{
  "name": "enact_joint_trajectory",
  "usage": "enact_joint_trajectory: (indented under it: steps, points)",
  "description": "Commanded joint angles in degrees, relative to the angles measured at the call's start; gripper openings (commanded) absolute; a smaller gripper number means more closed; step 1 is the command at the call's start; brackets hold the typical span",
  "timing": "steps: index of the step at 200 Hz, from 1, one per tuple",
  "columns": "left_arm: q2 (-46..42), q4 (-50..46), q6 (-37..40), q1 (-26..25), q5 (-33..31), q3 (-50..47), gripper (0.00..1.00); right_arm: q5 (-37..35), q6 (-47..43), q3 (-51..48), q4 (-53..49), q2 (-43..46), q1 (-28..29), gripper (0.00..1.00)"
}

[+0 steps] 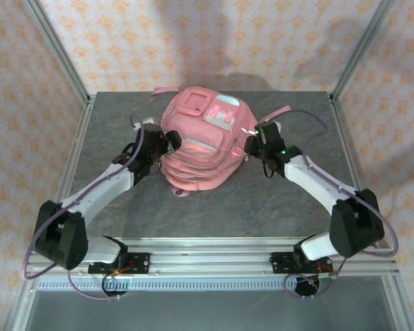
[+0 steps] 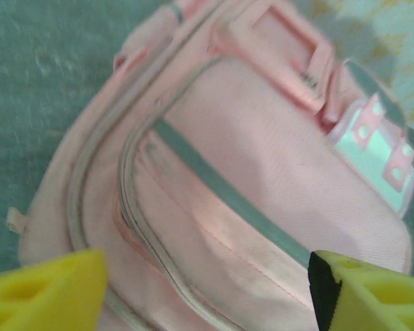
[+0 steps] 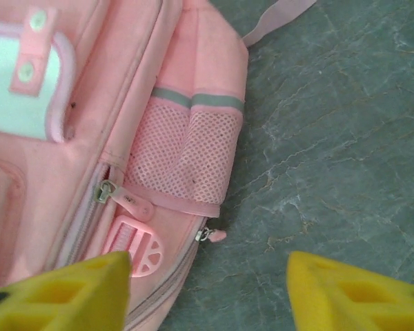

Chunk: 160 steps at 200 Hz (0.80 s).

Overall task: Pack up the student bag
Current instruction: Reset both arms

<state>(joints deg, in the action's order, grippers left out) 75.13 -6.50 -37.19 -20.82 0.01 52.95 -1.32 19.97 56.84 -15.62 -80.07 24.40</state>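
Left gripper (image 2: 207,277) and right gripper (image 3: 208,270), both released, flank the student bag (image 1: 203,141); open table (image 1: 262,207) surrounds it.

The student bag (image 1: 200,148), a plump pink fabric backpack, lies front-up on the grey table (image 1: 262,207), toward its far edge. Its front carries a light blue-and-white patch (image 1: 222,114) (pink dotted tabs across it). There is a mesh side pocket (image 3: 183,155), and a pink strap (image 1: 167,89) trails behind.
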Motion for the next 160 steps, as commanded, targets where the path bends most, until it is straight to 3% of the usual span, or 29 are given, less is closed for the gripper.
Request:
enact_joint_trajectory:
  steps: [1,11,28,56,95,114,139,160]
  points:
    - [-4.2,-3.7,6.6,0.7,-7.2,-0.1,0.92,-0.2,-2.7,-1.0,5.8,4.1,-0.6,1.00]
    - [-6.0,-4.4,8.6,0.9,-11.2,-0.2,0.99,-1.8,-3.2,-0.9,7.3,5.0,-1.0,1.00]
    - [-9.0,-4.3,12.7,0.9,-20.2,-1.4,0.99,-6.2,-3.2,0.1,8.9,5.3,-2.7,1.00]
    - [-16.8,5.9,20.9,1.3,-31.3,-10.3,0.99,-21.7,-4.6,-3.7,16.0,5.9,-5.3,1.00]
    - [-27.7,26.4,29.3,2.8,-37.0,-28.1,0.99,-32.7,-14.2,-25.3,44.2,14.5,-7.9,1.00]
    - [-30.6,32.5,31.8,4.7,-33.1,-34.9,0.99,-34.1,-16.5,-32.5,52.1,16.3,-9.1,1.00]
    - [-25.1,40.1,30.2,7.4,-35.0,-40.1,0.99,-32.8,-15.3,-36.5,57.9,13.0,-10.6,1.00]
    - [-15.9,54.1,31.2,9.2,-34.2,-43.3,0.99,-30.8,-17.5,-40.5,68.8,8.3,-10.6,1.00]
